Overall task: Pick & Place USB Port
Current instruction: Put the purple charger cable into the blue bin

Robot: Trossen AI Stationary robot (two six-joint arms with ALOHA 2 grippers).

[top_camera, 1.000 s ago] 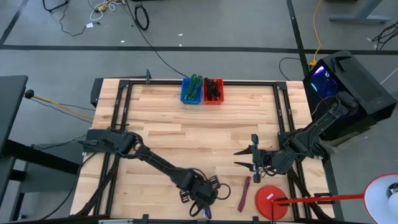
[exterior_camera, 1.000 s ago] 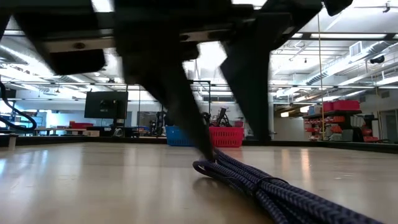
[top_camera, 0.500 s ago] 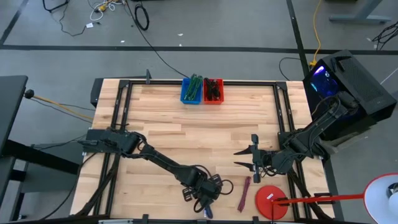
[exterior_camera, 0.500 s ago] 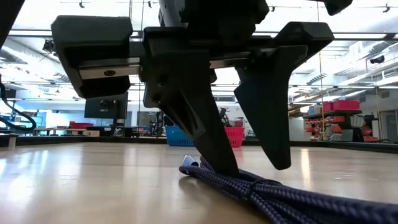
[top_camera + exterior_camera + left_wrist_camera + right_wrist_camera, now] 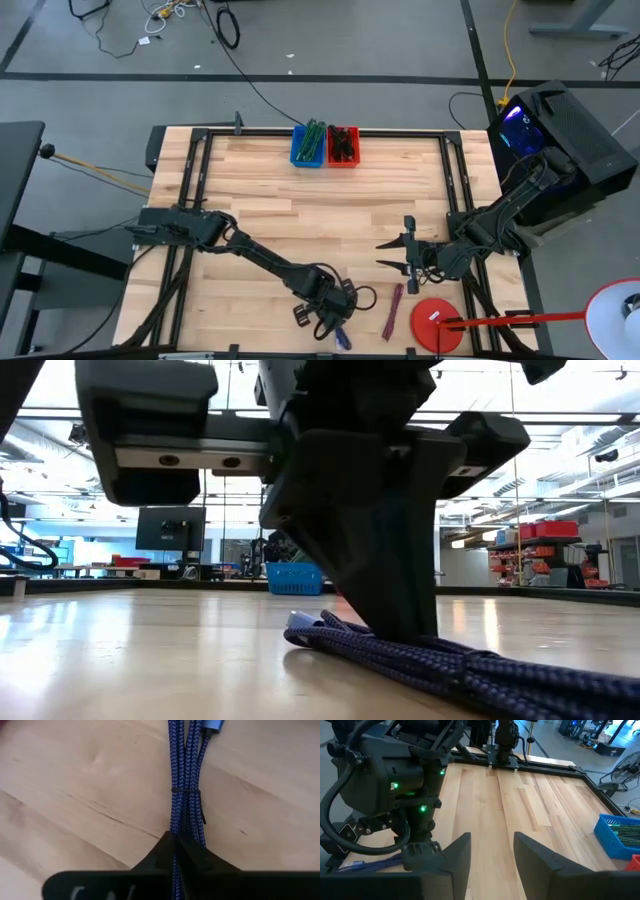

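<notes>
Left gripper clamped on blue cable near desk front edge; right gripper apart, idle

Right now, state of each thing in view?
left gripper: fingers shut on blue cable bundle, at the table's near edge
blue cable bundle: tied, lying on table
right gripper: fingers open, empty, waiting at right
maroon cable: lying flat
blue bin: holding cables
red bin: holding cables
</notes>
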